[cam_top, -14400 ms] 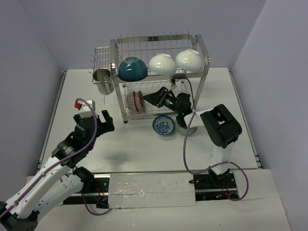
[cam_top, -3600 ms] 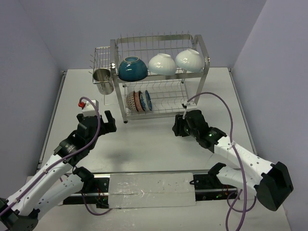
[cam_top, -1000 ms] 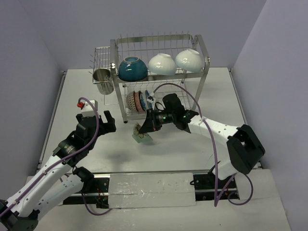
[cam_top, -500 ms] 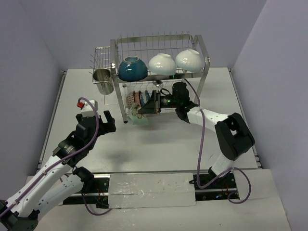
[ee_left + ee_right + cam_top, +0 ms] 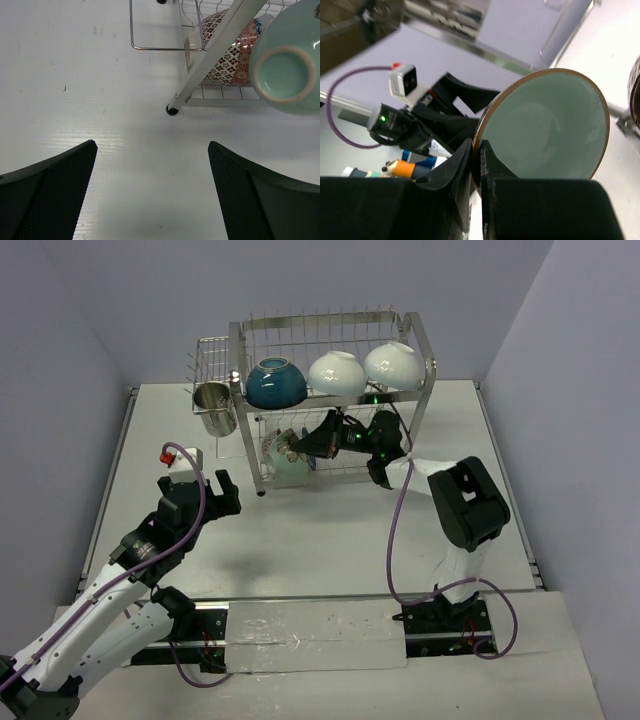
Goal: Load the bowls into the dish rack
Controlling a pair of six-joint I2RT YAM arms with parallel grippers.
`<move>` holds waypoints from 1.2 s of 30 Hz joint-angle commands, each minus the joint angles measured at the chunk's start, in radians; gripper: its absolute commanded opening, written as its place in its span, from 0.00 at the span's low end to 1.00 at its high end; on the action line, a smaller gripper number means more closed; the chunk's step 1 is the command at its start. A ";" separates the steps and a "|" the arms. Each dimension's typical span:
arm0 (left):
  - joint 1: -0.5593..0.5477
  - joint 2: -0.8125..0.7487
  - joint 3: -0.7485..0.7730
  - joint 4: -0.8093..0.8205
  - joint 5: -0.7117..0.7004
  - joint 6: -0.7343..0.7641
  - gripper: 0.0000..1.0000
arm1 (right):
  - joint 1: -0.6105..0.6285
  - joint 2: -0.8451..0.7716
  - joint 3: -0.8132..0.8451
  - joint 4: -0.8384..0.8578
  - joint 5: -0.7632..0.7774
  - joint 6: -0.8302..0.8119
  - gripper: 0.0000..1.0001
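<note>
Hovering over the near-left part of the table (image 5: 330,540), the left tool (image 5: 198,488) has its jaws spread wide and holds nothing; in its wrist view only bare tabletop lies between its fingers (image 5: 55,195). Farther back, a steel cup (image 5: 213,406) sits in the side basket (image 5: 208,352) hung on the left end of the dish rack (image 5: 428,390). On the rack's upper tier stand a teal bowl (image 5: 275,383) at the left and two white bowls (image 5: 337,373) to its right, all resting upside down. On the lower tier, at its left end, patterned bowls (image 5: 225,57) stand upright on edge close together. Just in front of them is the pale green bowl (image 5: 290,466), tipped on its side with its foot toward the left arm. I cannot tell whether it touches the rack wires. The right tool (image 5: 312,445) reaches in from the right under the upper tier, jaws closed on this bowl's rim, one finger (image 5: 452,175) outside the wall and one inside.
</note>
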 commanded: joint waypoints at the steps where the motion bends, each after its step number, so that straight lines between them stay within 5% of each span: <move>1: 0.003 -0.012 0.012 0.027 -0.010 0.010 0.99 | -0.011 0.006 0.076 0.230 0.062 0.082 0.00; 23: 0.003 -0.007 0.014 0.026 -0.009 0.007 0.99 | -0.066 -0.010 -0.042 0.364 0.435 -0.010 0.00; 36: 0.003 -0.004 0.014 0.027 -0.007 0.007 0.99 | -0.091 -0.001 -0.159 0.612 0.570 0.052 0.00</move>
